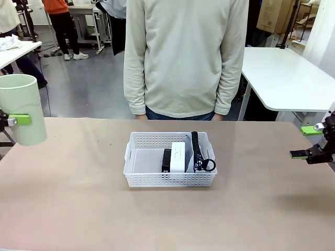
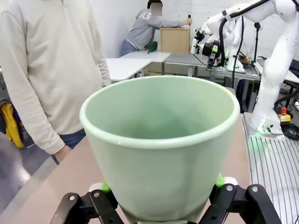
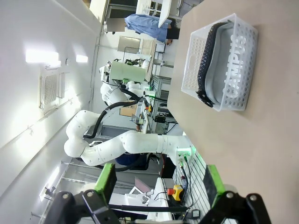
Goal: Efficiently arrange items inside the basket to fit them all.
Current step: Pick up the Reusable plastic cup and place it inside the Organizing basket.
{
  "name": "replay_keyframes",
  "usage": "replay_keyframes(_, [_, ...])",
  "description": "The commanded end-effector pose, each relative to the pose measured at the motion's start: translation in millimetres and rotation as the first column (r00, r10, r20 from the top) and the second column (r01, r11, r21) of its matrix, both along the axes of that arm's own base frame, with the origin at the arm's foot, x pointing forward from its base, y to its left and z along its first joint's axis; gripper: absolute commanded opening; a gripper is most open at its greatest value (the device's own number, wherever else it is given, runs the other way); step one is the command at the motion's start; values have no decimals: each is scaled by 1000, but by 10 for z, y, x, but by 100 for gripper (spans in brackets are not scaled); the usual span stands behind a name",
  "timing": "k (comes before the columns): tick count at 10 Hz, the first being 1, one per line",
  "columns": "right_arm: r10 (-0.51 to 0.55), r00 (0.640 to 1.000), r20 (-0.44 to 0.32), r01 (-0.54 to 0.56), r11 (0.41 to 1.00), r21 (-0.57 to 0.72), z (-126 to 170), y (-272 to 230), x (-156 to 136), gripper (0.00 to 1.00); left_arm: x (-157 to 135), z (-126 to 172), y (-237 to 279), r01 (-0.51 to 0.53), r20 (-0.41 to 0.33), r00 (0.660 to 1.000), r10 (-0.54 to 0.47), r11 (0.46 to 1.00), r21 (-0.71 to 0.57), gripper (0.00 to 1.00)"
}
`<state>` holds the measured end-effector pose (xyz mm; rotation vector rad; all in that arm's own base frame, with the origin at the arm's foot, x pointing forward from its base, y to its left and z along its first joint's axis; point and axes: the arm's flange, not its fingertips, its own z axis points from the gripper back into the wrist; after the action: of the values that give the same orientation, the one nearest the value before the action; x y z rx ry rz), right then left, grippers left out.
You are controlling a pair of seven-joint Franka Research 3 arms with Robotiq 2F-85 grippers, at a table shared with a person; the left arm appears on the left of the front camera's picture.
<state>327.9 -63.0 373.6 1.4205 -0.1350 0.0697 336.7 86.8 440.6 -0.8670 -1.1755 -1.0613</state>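
The pale green cup (image 1: 22, 107) hangs above the table's far left edge, with my left gripper (image 1: 15, 120) shut on its lower wall. In the left wrist view the cup (image 2: 163, 140) is upright and empty, clamped between the green pads (image 2: 105, 186). The white basket (image 1: 167, 180) sits mid-table. It holds a small black slab (image 1: 166, 159), a white box (image 1: 179, 156) and the grey pouch (image 1: 199, 151) standing on edge, zipper up. My right gripper (image 1: 304, 142) hovers open at the right edge, well clear of the basket (image 3: 194, 56) and the pouch (image 3: 231, 60).
A person in a pale sweater (image 1: 183, 57) stands at the far side, right behind the basket, arms hanging down. The left half of the basket's floor (image 1: 144, 159) is bare. A white table (image 1: 288, 78) stands at the back right.
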Motion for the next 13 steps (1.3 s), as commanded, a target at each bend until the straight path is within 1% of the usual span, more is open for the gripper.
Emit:
replay_keyframes(1, [-11, 1000, -17, 11, 1000, -6, 38, 10, 1, 100, 84, -194, -38, 12, 5, 1000, -12, 1000, -14, 35])
replay_keyframes(3, [-11, 1000, -17, 11, 1000, -6, 38, 10, 1, 100, 84, -194, -38, 12, 5, 1000, -12, 1000, -14, 35])
replay_keyframes(4, [-11, 1000, -17, 11, 1000, -6, 38, 10, 1, 100, 50, -149, -9, 10, -15, 1000, -10, 1000, -5, 85])
replay_keyframes(5, [-11, 1000, -17, 11, 1000, -6, 38, 10, 1, 100, 50, 5, -291, -55, -126, 990, 56, 998, 12, 85])
replay_keyframes(6, [-11, 1000, -17, 11, 1000, -6, 38, 10, 1, 100, 36, 169, -614, -58, -181, 982, 58, 998, 8, 85])
replay_keyframes(7, [-11, 1000, -17, 11, 1000, -6, 38, 10, 1, 100, 9, 328, -1017, -5, -307, 951, 21, 999, 52, 85])
replay_keyframes(8, [-11, 1000, -17, 11, 1000, -6, 38, 10, 1, 100, 1, 464, -1380, -85, -403, 909, 103, 994, 64, 85])
replay_keyframes(9, [-11, 1000, -17, 11, 1000, -6, 38, 10, 1, 100, -18, 568, -1688, -113, -463, 877, 132, 991, 67, 85])
replay_keyframes(10, [-11, 1000, -17, 11, 1000, -6, 38, 10, 1, 100, -26, 636, -1959, -69, -553, 825, 115, 992, 103, 85])
replay_keyframes(11, [-11, 1000, -17, 11, 1000, -6, 38, 10, 1, 100, -35, 650, -2235, -54, -619, 776, 122, 990, 127, 85])
replay_keyframes(12, [-11, 1000, -17, 11, 1000, -6, 38, 10, 1, 100, -62, 637, -2551, -25, -690, 714, 120, 989, 147, 85])
replay_keyframes(13, [-11, 1000, -17, 11, 1000, -6, 38, 10, 1, 100, -101, 573, -2828, -5, -738, 658, 148, 981, 192, 85])
